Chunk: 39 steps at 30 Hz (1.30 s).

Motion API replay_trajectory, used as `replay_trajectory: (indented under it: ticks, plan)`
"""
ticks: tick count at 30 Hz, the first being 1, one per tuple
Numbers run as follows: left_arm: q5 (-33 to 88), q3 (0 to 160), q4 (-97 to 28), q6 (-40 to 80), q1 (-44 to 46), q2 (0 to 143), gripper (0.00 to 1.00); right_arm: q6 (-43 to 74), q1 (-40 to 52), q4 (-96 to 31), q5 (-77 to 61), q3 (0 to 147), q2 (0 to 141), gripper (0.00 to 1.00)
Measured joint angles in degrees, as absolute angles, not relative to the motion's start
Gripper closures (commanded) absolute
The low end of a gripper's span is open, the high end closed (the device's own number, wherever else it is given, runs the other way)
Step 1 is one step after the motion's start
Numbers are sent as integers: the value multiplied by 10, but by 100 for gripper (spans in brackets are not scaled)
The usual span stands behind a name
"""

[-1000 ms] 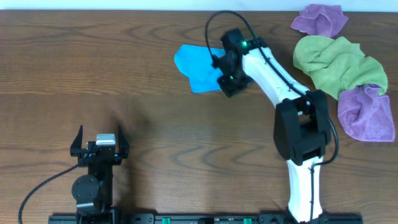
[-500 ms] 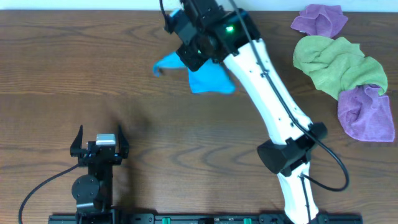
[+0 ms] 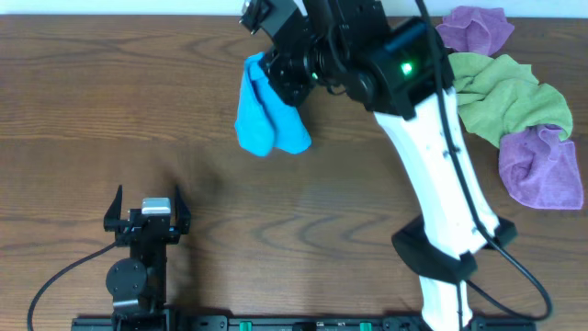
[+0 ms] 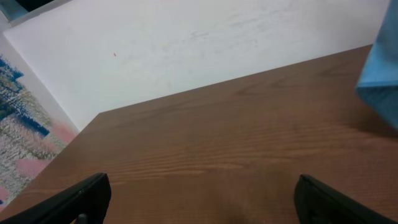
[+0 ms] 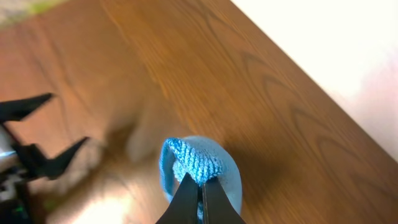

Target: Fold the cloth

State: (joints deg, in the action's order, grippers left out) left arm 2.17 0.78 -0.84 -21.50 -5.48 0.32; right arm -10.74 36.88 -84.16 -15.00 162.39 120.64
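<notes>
Change: blue cloth (image 3: 266, 115), lying flat at upper centre a second ago, now hangs bunched above the wooden table (image 3: 138, 110), shifted left | Right gripper (image 5: 200, 200): pinched tight on the cloth's top edge | Left gripper (image 3: 147, 213): spread wide, empty, lower left | Meaning: probably repositioning for layout; no fold yet

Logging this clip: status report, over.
Right end effector shut on blue knit cloth, hanging bunched. Left end effector open, idle. Green and purple cloths piled far right, apart.
</notes>
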Motion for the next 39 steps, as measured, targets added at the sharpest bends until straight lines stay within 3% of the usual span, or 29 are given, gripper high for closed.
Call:
replay_trajectory:
  ticks: [11,30,39]
  plan:
    - [22,8,-8,-215,-55,3,5,-69,302,-842,-185,1613,1208,99]
    - [22,8,-8,-215,-55,3,5,-66,458,-913,-160,1610,1216,99]
    - [22,8,-8,-215,-55,3,5,-66,404,-896,-121,1560,1220,99]
